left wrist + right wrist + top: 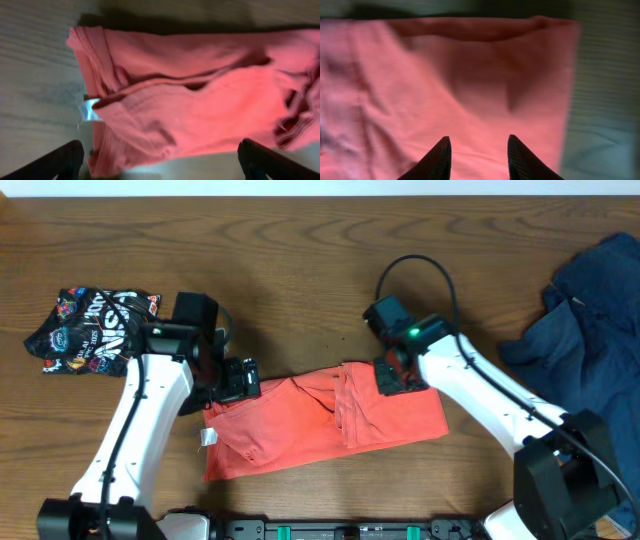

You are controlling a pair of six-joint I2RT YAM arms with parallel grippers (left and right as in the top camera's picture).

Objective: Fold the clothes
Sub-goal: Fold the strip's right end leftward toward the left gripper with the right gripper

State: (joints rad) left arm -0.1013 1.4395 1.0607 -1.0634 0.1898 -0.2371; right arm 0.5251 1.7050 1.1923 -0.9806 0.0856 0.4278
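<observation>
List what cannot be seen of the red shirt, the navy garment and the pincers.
Red shirt: any print, all views, hidden by its folds.
Navy garment: overhead, cut off by the right edge.
Right pincer: wrist view blurred; contact with the shirt unclear.

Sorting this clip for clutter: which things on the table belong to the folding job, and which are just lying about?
Part of the job:
- coral-red T-shirt
- dark navy garment

Lying about:
- small black printed bundle
</observation>
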